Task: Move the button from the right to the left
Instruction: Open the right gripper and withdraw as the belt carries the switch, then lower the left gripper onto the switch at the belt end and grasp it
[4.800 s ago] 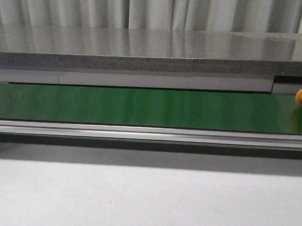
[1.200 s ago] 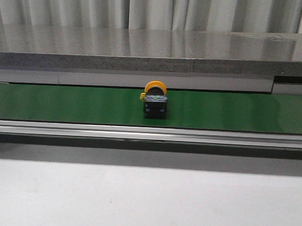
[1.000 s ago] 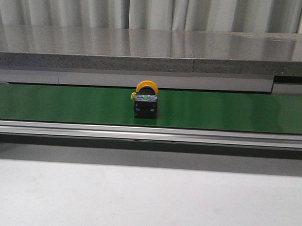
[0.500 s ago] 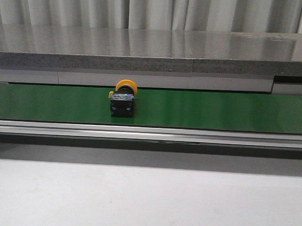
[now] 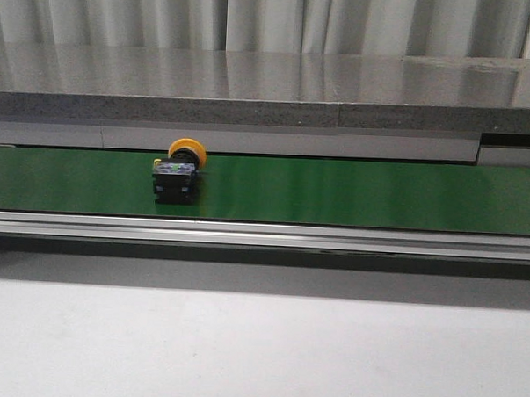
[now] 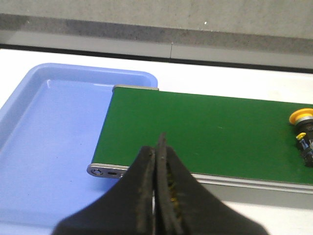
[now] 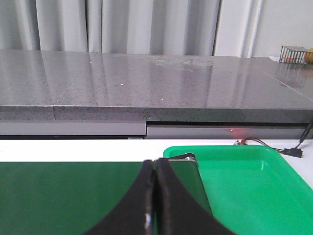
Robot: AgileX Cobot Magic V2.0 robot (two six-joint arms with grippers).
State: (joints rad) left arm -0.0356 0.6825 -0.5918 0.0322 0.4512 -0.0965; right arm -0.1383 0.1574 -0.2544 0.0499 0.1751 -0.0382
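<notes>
The button (image 5: 177, 172), a yellow-orange cap on a black boxy body, lies on the green conveyor belt (image 5: 353, 192), left of the middle in the front view. It also shows at the edge of the left wrist view (image 6: 303, 132). My left gripper (image 6: 157, 147) is shut and empty, above the belt's end beside a blue tray (image 6: 49, 132), well apart from the button. My right gripper (image 7: 155, 169) is shut and empty, over the other end of the belt next to a green tray (image 7: 244, 181). Neither gripper shows in the front view.
A grey stone ledge (image 5: 270, 89) runs behind the belt, with curtains behind it. A metal rail (image 5: 263, 234) borders the belt's near side, and a white tabletop (image 5: 258, 348) lies in front. A cable (image 7: 281, 147) lies beyond the green tray.
The button has travelled leftward along the belt, from the far right edge past the middle to left of centre. No arm appears in the front view.
</notes>
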